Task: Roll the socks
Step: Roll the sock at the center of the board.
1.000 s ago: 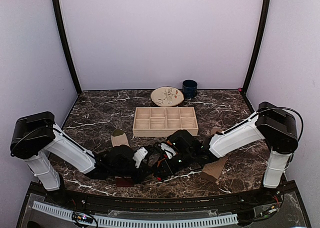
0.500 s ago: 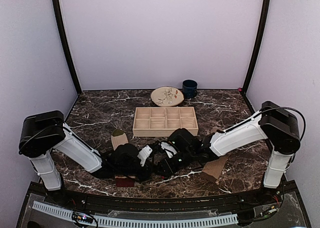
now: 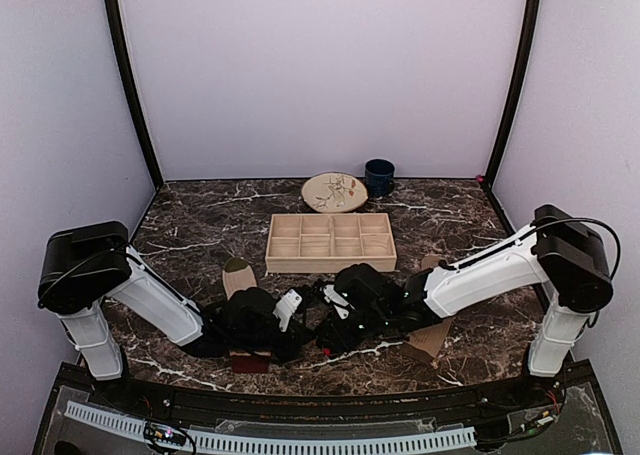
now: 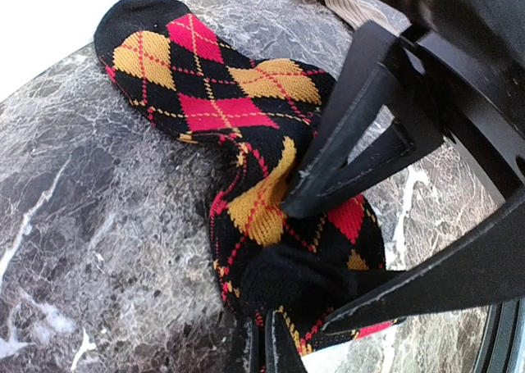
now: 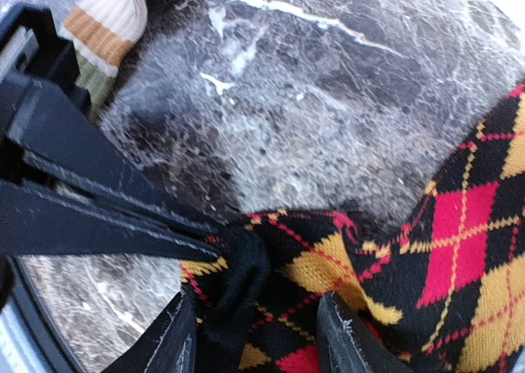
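Right claw (image 5: pixel 256 311) has widened over argyle sock (image 4: pixel 246 119) pinched by left claw (image 4: pixel 262 344).

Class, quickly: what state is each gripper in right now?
Left gripper: shut on the argyle sock.
Right gripper: open, straddling the same sock.

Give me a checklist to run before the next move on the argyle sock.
1. Left jaws gripping the argyle sock: ok, shut on a bunched black end.
2. Right jaws open: ok, they stand apart, astride the sock.
3. Roll started: cannot tell; the fabric is bunched at the pinch, but no clear turn shows.
4. Rest of the sock lying flat on the table: ok, the toe end is spread out.
5. Striped sock out of the way: ok, it lies apart from the argyle one.
6. Wooden tray clear of both arms: ok, it sits farther back.
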`<action>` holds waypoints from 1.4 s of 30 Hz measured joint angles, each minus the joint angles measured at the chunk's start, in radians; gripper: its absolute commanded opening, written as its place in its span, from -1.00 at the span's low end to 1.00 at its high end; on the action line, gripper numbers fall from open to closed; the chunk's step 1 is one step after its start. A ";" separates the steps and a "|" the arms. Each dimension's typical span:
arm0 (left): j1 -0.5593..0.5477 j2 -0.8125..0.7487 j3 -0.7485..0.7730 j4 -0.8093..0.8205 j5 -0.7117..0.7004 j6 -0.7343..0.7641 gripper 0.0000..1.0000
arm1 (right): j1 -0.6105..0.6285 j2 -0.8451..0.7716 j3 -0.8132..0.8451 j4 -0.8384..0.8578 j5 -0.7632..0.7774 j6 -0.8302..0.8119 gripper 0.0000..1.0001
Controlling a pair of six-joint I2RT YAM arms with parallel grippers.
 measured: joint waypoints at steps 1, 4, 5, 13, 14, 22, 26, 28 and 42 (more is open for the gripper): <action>0.000 0.000 0.000 0.000 0.000 -0.001 -1.00 | 0.007 -0.002 0.000 -0.007 0.017 -0.003 0.00; 0.000 0.000 -0.004 0.006 -0.003 -0.004 -1.00 | 0.033 -0.021 0.000 -0.042 0.096 -0.020 0.01; 0.000 0.000 -0.006 0.008 -0.003 -0.005 -1.00 | 0.042 -0.029 0.001 -0.054 0.122 -0.026 0.01; 0.000 -0.001 -0.006 0.008 -0.006 -0.008 -1.00 | 0.144 -0.065 0.042 -0.098 0.296 -0.100 0.01; 0.000 -0.001 -0.006 0.008 -0.007 -0.008 -1.00 | 0.160 -0.066 0.047 -0.100 0.319 -0.110 0.01; 0.001 -0.001 -0.006 0.008 -0.010 -0.009 -1.00 | 0.259 -0.122 0.032 -0.068 0.590 -0.155 -0.68; 0.002 -0.002 -0.006 0.008 -0.010 -0.011 -1.00 | 0.268 -0.211 -0.008 -0.005 0.667 -0.150 -0.67; 0.002 -0.002 -0.006 0.007 -0.011 -0.012 -1.00 | 0.268 -0.236 -0.013 0.014 0.692 -0.149 -0.48; 0.002 -0.008 -0.005 -0.005 -0.010 -0.019 -1.00 | 0.381 0.000 0.019 -0.113 0.674 -0.119 -0.05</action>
